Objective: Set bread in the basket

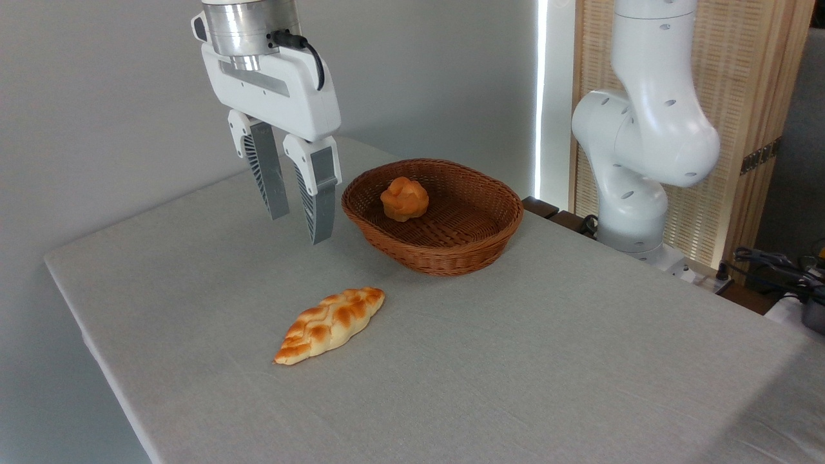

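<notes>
My white two-finger gripper [300, 219] hangs above the grey cloth-covered table [490, 361], just to the left of the oval brown woven wicker basket [451, 254], with my ribbed grey fingers [320, 200] a modest way apart and nothing between them. The small round orange-golden bun [404, 198] sits inside the basket, resting on its woven floor toward the left and far side, so I judge the placing itself done. What remains risky is coming down close to the rim: my right finger hangs well higher than the basket's left edge, but a sideways swing to the right much lower down could catch the flared wicker wall, shove the light basket across the cloth, or tip it enough to roll the bun out. Dropping straight down would meet the braided loaf. The long pointed braided loaf with browned stripes [330, 324] lies on the cloth below me, well apart from the basket; a careless low sweep might nudge it, or I could mistake it for my target. Rising first looks safest.
</notes>
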You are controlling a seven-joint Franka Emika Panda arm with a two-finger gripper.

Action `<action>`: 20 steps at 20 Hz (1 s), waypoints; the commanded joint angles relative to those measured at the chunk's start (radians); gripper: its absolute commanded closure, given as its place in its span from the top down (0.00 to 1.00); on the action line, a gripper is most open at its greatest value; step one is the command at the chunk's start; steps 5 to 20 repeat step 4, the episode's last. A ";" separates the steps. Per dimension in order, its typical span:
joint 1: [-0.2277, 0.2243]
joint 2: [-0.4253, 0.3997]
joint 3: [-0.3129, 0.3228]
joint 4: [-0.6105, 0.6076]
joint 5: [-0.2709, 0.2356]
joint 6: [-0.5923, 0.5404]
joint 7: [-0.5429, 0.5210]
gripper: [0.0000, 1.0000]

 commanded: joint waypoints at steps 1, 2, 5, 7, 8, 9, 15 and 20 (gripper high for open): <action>-0.006 0.014 0.001 0.030 0.018 -0.031 -0.034 1.00; -0.006 0.014 0.001 0.030 0.018 -0.031 -0.032 1.00; -0.006 0.014 0.001 0.030 0.018 -0.031 -0.032 1.00; -0.006 0.014 0.001 0.030 0.018 -0.031 -0.032 1.00; -0.006 0.014 0.001 0.030 0.018 -0.031 -0.032 1.00; -0.006 0.014 0.001 0.030 0.018 -0.031 -0.032 1.00; -0.006 0.014 0.001 0.030 0.018 -0.031 -0.032 1.00; -0.006 0.014 0.001 0.030 0.018 -0.031 -0.032 1.00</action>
